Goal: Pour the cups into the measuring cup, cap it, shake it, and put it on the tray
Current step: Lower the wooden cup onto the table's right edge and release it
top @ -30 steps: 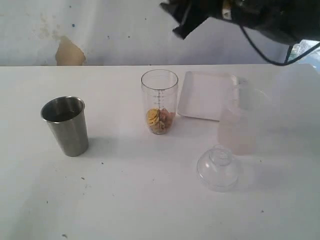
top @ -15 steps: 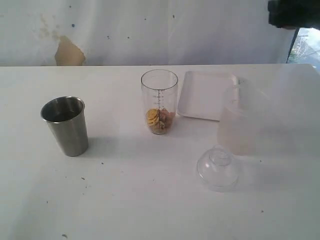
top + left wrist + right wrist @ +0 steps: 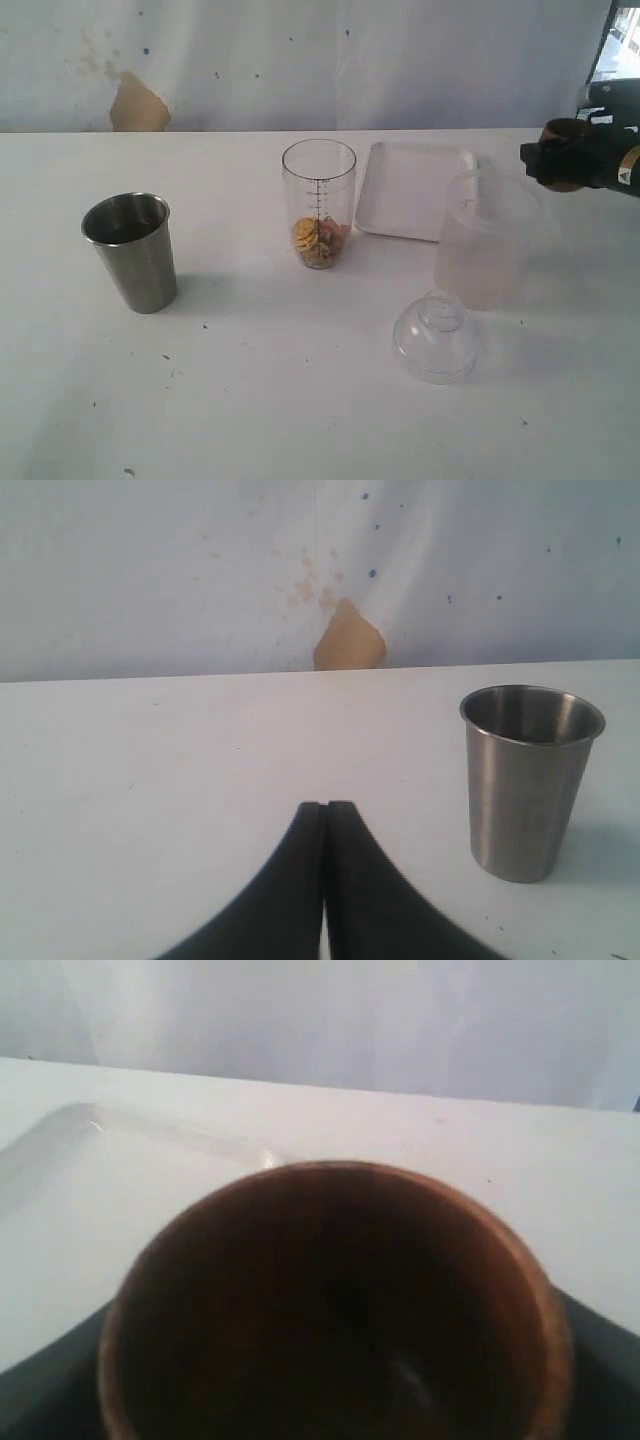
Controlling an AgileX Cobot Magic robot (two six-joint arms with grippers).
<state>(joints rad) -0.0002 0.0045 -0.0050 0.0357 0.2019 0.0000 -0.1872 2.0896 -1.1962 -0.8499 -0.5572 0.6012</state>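
Observation:
The measuring cup [image 3: 319,200] stands mid-table with yellow and pink bits at its bottom. The steel cup [image 3: 130,250] stands upright at the left; the left wrist view shows this cup [image 3: 530,780] beside my left gripper [image 3: 325,805], which is shut on nothing and does not show in the exterior view. At the right edge, above the table, my right gripper [image 3: 560,155] is shut on the brown wooden cup [image 3: 567,150]. That cup [image 3: 335,1300] fills the right wrist view and its inside is dark. The white tray [image 3: 415,190] lies to the right of the measuring cup.
A frosted plastic container [image 3: 487,240] stands in front of the tray's right end, just below the right gripper. A clear dome lid [image 3: 436,335] lies on the table in front of it. A wall closes off the back of the table.
The right arm swung from the top middle of the exterior view out to the right and came down to the right edge, carrying the wooden cup. Nothing on the table moved.

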